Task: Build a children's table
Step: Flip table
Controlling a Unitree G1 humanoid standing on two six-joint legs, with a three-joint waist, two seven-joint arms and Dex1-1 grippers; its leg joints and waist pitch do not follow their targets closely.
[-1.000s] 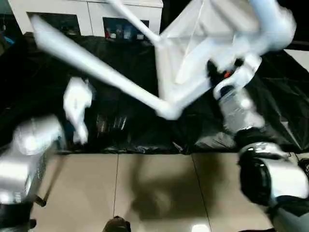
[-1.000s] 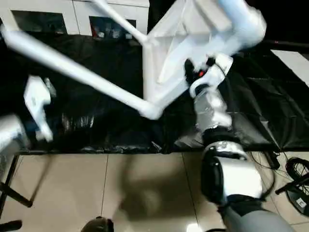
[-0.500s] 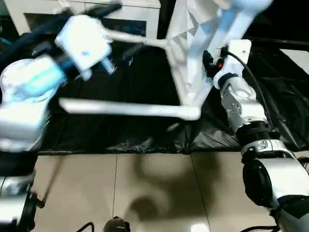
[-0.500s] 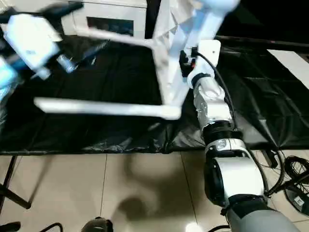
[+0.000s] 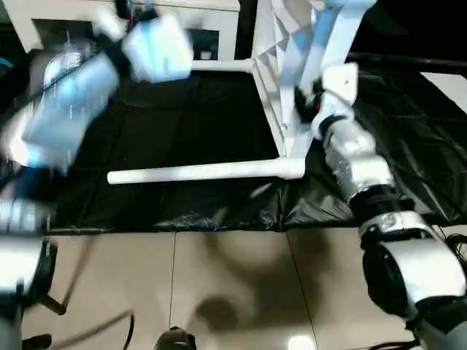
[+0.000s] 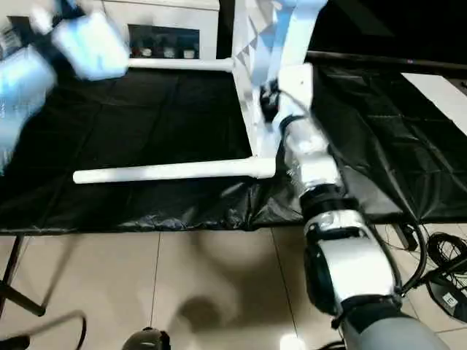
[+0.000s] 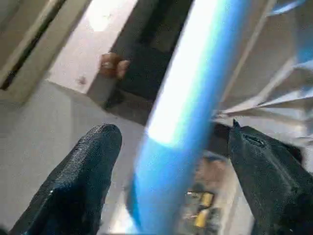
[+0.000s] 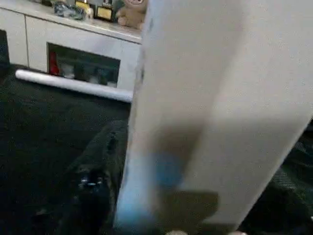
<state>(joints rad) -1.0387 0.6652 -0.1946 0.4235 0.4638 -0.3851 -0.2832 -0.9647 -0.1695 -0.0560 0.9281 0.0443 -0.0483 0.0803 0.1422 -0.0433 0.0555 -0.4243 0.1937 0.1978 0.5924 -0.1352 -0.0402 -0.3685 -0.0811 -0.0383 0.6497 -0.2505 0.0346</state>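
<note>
The children's table stands on its side on a black sheet, its white ribbed tabletop upright on one edge. Its near leg lies level, pointing left just above the sheet. The far leg runs left toward the cabinet, and another leg rises at the top. My right gripper is against the tabletop's edge, which looms close as a white panel in the right wrist view. My left arm is raised at the upper left. My left gripper is open, its fingers astride a leg without touching it.
A white glass-doored cabinet stands behind the sheet. The black sheet ends at a front edge, with tiled floor below. A flat white board lies at far right. Cables sit on the floor at right.
My left arm has swung from low on the left up to an upper leg. The table has turned, so its near leg has gone from slanted to level. My right gripper stays at the tabletop.
</note>
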